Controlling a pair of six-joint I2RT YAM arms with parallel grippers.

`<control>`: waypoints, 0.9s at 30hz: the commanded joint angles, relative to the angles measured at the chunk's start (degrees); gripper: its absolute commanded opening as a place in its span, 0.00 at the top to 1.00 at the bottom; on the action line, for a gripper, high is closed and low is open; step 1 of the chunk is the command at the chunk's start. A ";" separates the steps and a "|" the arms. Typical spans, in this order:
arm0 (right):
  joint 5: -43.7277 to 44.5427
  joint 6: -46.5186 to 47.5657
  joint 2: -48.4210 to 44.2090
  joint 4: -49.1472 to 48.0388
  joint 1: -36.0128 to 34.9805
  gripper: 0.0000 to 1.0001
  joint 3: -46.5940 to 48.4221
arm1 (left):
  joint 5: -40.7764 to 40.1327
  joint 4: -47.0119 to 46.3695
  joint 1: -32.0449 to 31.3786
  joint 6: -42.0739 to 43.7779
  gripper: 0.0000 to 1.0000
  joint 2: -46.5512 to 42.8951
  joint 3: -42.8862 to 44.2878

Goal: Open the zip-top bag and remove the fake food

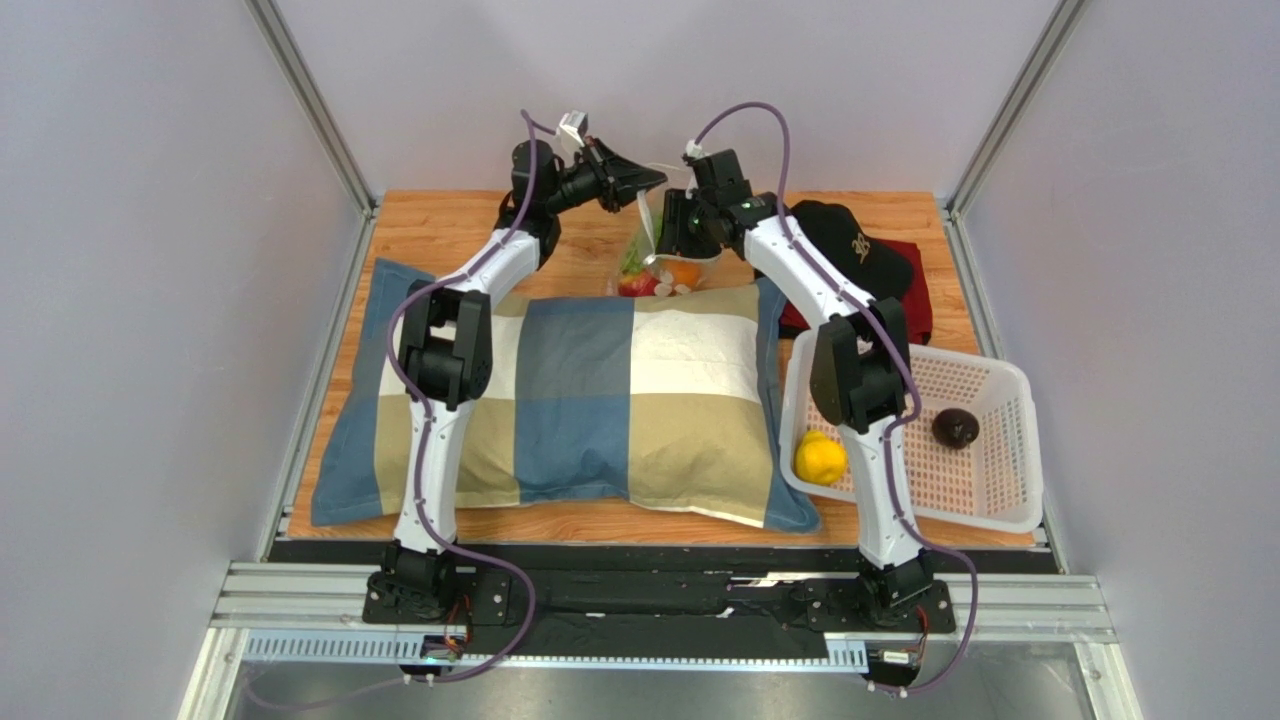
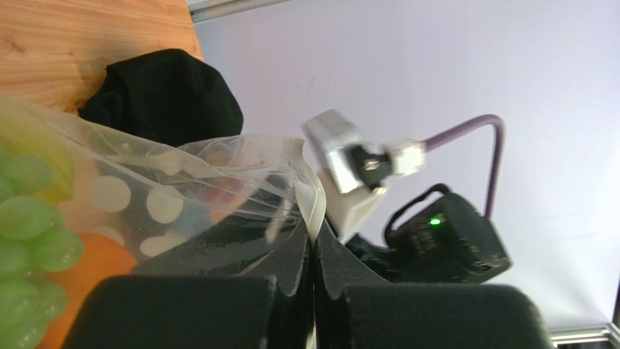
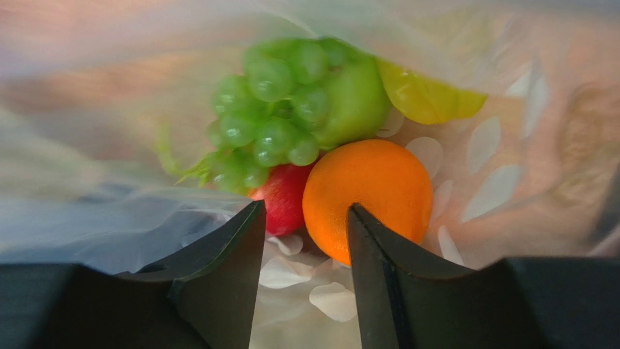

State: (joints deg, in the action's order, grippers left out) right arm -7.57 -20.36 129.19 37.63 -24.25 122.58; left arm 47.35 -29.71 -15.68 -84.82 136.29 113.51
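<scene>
The zip-top bag (image 1: 648, 252) hangs at the far middle of the surface (image 1: 451, 225), just beyond the far edge of the pillow (image 1: 601, 405). Its lower end is down at the wood, and its top is held up between the two hands.

The left hand (image 2: 311, 234) is pressed together on the bag's upper edge. In the left wrist view a fold of clear, white-dotted film is pinched between the fingertips.

The right hand (image 3: 305, 212) is spread, with its fingers pointing down into the bag's interior directly over the contents. Whether they touch any piece cannot be told.

Fake food inside the bag:
- A bunch of green grapes (image 3: 269, 109) lies beside a smooth green piece (image 3: 356, 102).
- A yellow-green piece (image 3: 429, 98) lies to their right.
- An orange (image 3: 367, 193) sits below them, with a red apple (image 3: 282, 205) touching it on the left.

Two further pieces lie outside the bag, in the white perforated basket (image 1: 1010, 375) at the right near side. They are a yellow lemon (image 1: 819, 458) at its near left corner and a dark purple-brown piece (image 1: 956, 428), well apart from it.

A black cap (image 1: 857, 240) rests on a red cloth (image 1: 920, 308) at the far right, behind the basket.
</scene>
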 commanded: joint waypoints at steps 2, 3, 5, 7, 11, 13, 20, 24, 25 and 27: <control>3.26 2.96 4.32 -3.61 0.08 0.48 3.27 | -1.83 -5.44 -0.75 -3.69 1.00 1.87 4.43; 3.88 2.96 4.58 -3.96 0.43 0.45 3.19 | -1.83 -5.44 -0.93 -3.60 1.00 2.05 4.87; 4.93 2.87 5.55 -3.70 0.69 0.41 3.62 | -1.82 -5.18 -0.93 -3.43 1.00 2.49 4.79; 5.55 3.57 5.99 -2.56 1.13 0.37 3.63 | -1.65 -5.18 -0.93 -3.25 1.00 2.49 4.52; 5.56 5.07 6.34 -2.38 1.22 0.27 2.66 | -1.65 -4.91 -0.93 -3.07 1.00 3.01 4.44; 3.98 4.63 7.65 -2.29 1.22 0.23 3.45 | -1.91 -5.70 -0.93 -3.69 1.00 3.37 4.44; 3.09 2.96 12.75 -2.64 1.05 0.16 6.17 | -2.09 -6.50 -0.93 -5.19 1.00 5.21 5.49; 4.76 2.26 15.74 -2.38 1.14 0.16 7.75 | -1.83 -7.20 -0.93 -5.27 1.00 5.13 4.00; 4.76 2.25 16.70 -2.38 1.14 0.18 8.63 | -1.83 -7.46 -0.93 -5.53 1.00 5.21 3.65; 5.11 1.82 17.33 -1.33 1.22 0.24 9.86 | -1.48 -7.64 -0.93 -5.53 1.00 5.13 3.21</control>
State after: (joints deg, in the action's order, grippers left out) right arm -4.16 -17.74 143.37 35.16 -23.31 129.34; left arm 45.56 -32.45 -16.49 -88.68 141.86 116.01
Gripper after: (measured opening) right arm 0.823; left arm 0.000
